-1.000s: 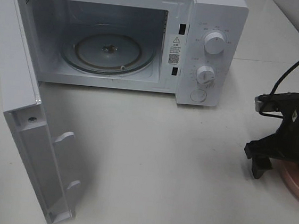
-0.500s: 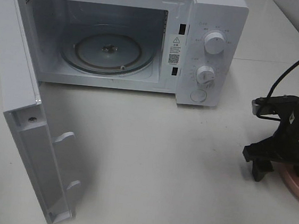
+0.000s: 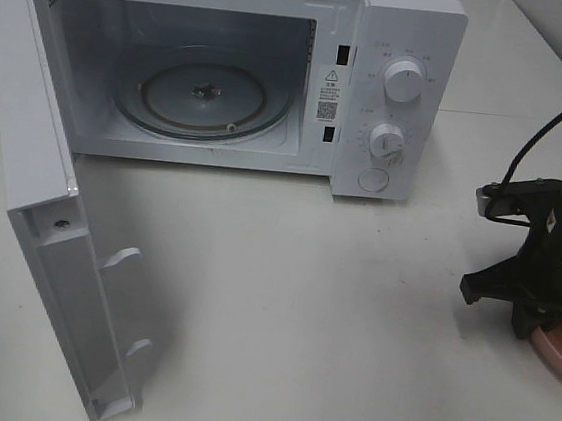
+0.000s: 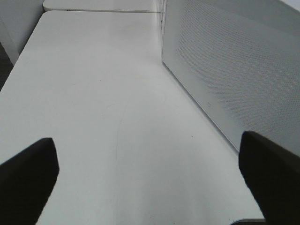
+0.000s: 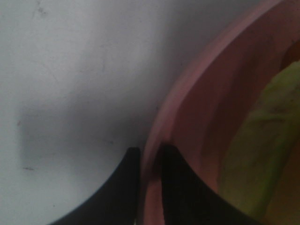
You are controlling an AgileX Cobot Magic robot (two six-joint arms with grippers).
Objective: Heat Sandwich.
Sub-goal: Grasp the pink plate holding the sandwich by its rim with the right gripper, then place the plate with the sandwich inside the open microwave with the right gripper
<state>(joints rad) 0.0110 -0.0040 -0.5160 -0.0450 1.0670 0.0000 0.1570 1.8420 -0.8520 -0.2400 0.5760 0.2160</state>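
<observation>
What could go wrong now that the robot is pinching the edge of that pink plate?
1. The right gripper grips only the thin rim of the pink plate. When lifted, the plate may tilt or slip, and the sandwich could slide off.
2. The plate sits to the right of the microwave. On the way to the turntable it might bump the control panel beside the opening.
</observation>
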